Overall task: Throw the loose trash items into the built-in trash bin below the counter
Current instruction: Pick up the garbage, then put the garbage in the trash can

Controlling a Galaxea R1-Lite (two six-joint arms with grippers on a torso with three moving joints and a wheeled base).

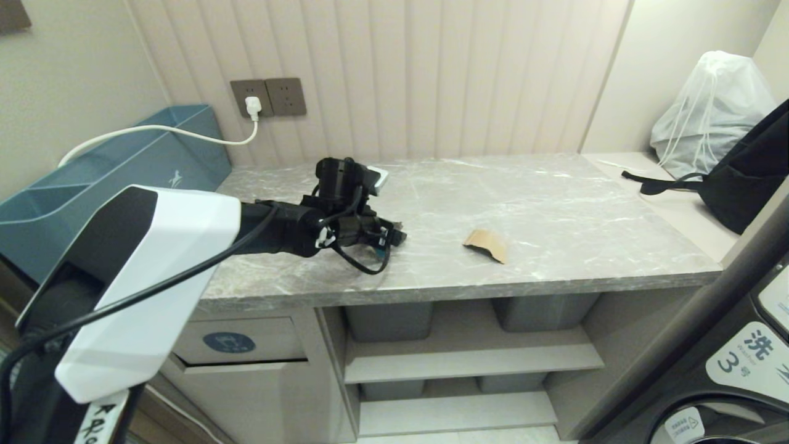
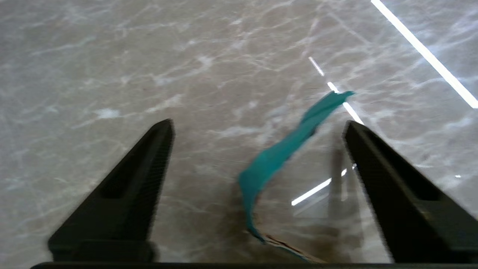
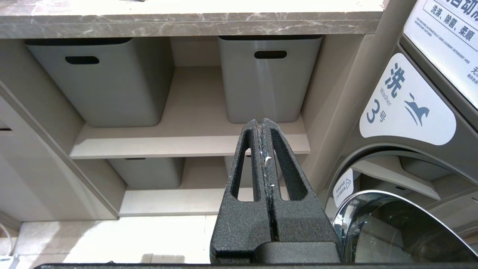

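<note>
Grey marble counter [image 1: 555, 203] carries the tan scrap [image 1: 486, 244] near its front edge; the teal scrap [image 2: 283, 157] lies between the wide-spread left gripper [image 2: 257, 125]. Right gripper [image 3: 263, 123], pressed closed, faces the grey bins under the counter, left of a washer label [image 3: 405, 102] reading "Washer 3". The bin flap [image 1: 240, 342] sticker's icon is unclear.

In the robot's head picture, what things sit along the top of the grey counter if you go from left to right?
Blue organizer → left gripper → tan cardboard scrap, all along the counter.
</note>
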